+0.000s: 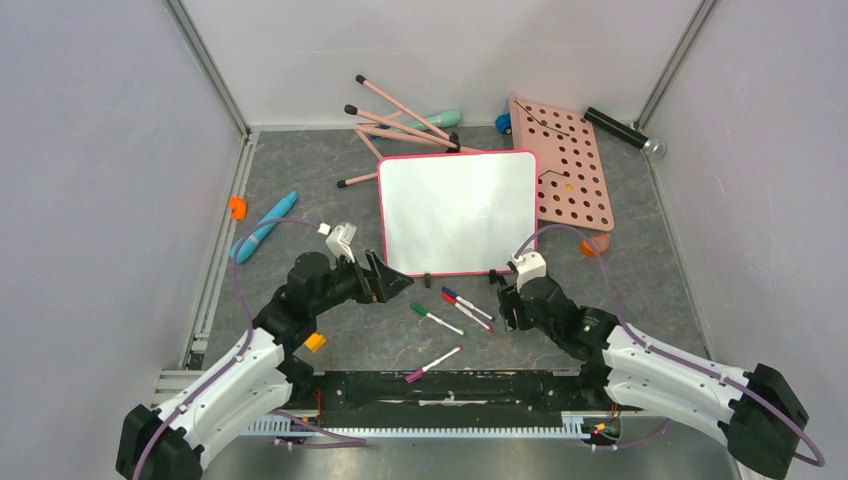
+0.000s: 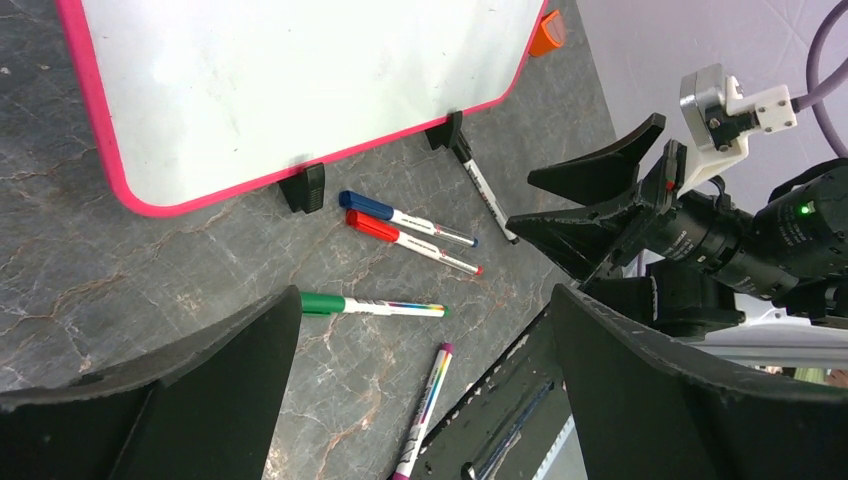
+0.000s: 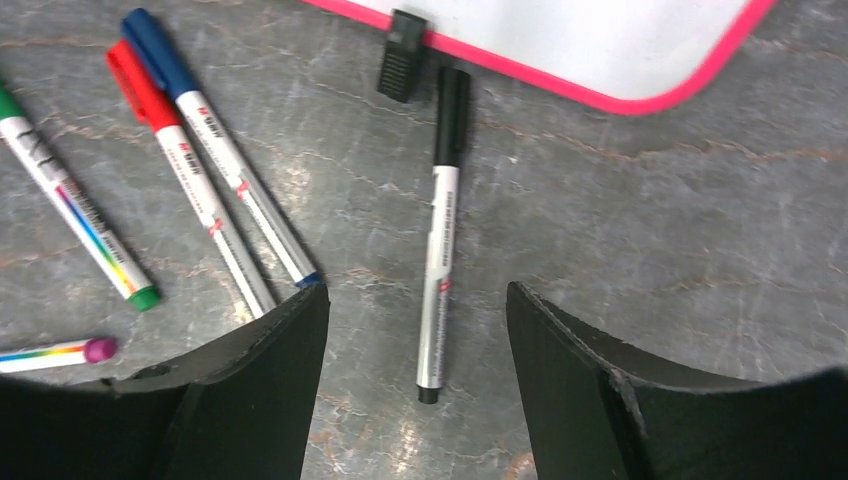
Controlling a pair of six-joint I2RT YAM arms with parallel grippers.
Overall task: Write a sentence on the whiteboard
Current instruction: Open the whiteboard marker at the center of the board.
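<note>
The whiteboard (image 1: 458,212) lies flat mid-table, pink-red rim, its white face blank; no sentence shows on it. It also shows in the left wrist view (image 2: 300,80) and the right wrist view (image 3: 600,40). A black marker (image 3: 440,230) lies capped on the table just below the board's near edge, beside a black clip (image 3: 402,40). My right gripper (image 3: 415,300) is open, hovering over the marker's lower end, which lies between the jaws. My left gripper (image 2: 425,330) is open and empty, off the board's near left corner (image 1: 390,280).
Blue (image 1: 465,300), red (image 1: 467,313), green (image 1: 436,319) and purple (image 1: 433,364) markers lie between the arms. A pink pegboard (image 1: 572,165) and pink sticks (image 1: 400,120) sit behind the board. A teal pen (image 1: 265,227) lies at the left.
</note>
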